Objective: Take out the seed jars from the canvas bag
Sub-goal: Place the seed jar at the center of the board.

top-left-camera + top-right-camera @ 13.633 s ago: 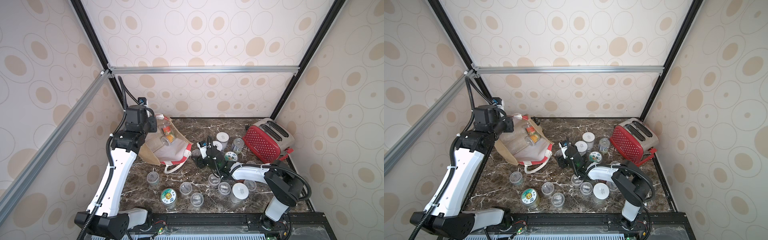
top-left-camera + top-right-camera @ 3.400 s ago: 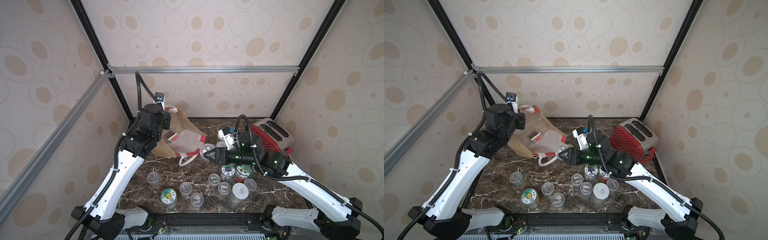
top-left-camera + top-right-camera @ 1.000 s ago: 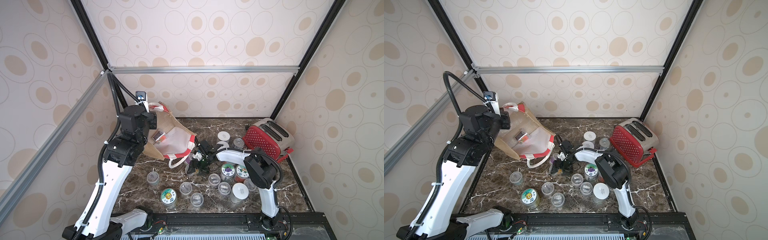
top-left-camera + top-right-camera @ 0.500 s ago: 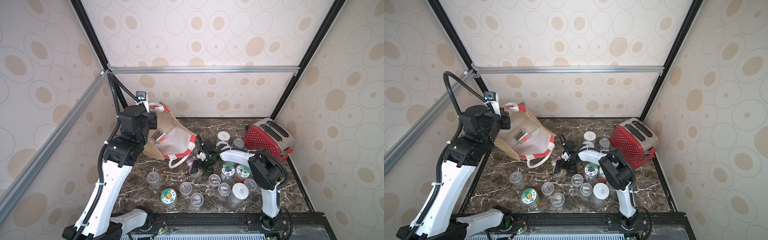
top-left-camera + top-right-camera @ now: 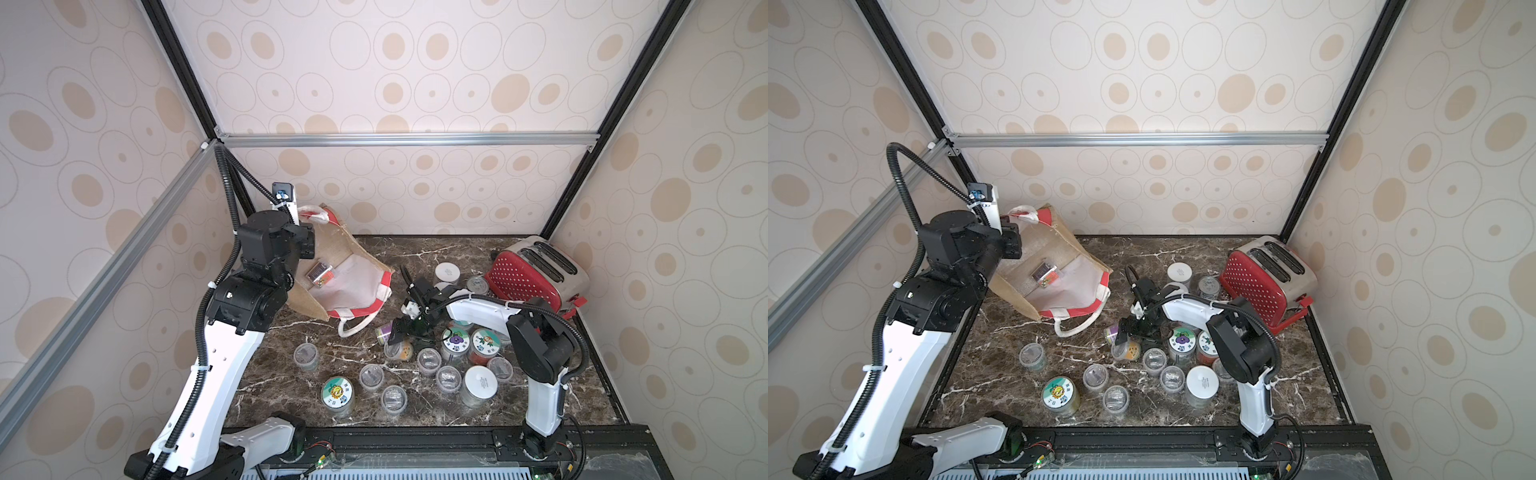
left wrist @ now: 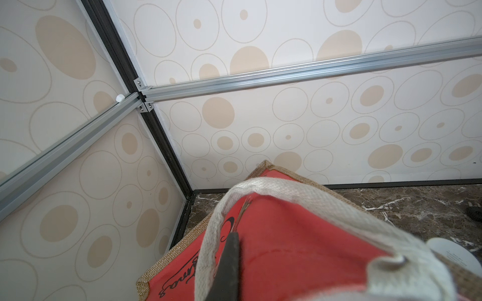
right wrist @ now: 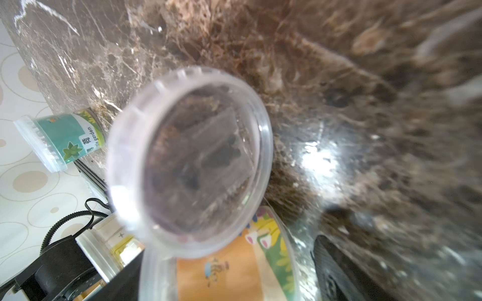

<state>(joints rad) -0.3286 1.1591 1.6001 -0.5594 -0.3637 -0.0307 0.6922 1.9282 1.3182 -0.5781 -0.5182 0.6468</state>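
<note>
**Jar set down; one left in the bag**

Since a few seconds earlier the right gripper (image 5: 409, 329) had dropped from mid-air beside the bag mouth to the table (image 5: 291, 395). The left arm had lifted the bag's held edge higher.

Left gripper (image 6: 229, 250): clamped tight on the bag's upper edge beside the white handle (image 6: 300, 192). Judged purpose: holding that edge up tipped the bag so its mouth faced right, open to the other arm.

Right gripper: low among the jars (image 5: 456, 340) at centre. An orange-labelled jar (image 5: 400, 350), apparently not upright, sat between its fingers, just beside a purple-lidded jar (image 5: 384, 331) on its side. In the wrist view one finger (image 7: 336, 263) stood clear of the jar's wall, so the jaws were wide and the grip released. Placement looked deliberate: next to the jars already out, left of the toaster (image 5: 536, 274).

Bag contents: one small jar (image 5: 320, 274) lay on the white lining, well inside. Nothing else was seen there, though the arm hid the far corner.
</note>
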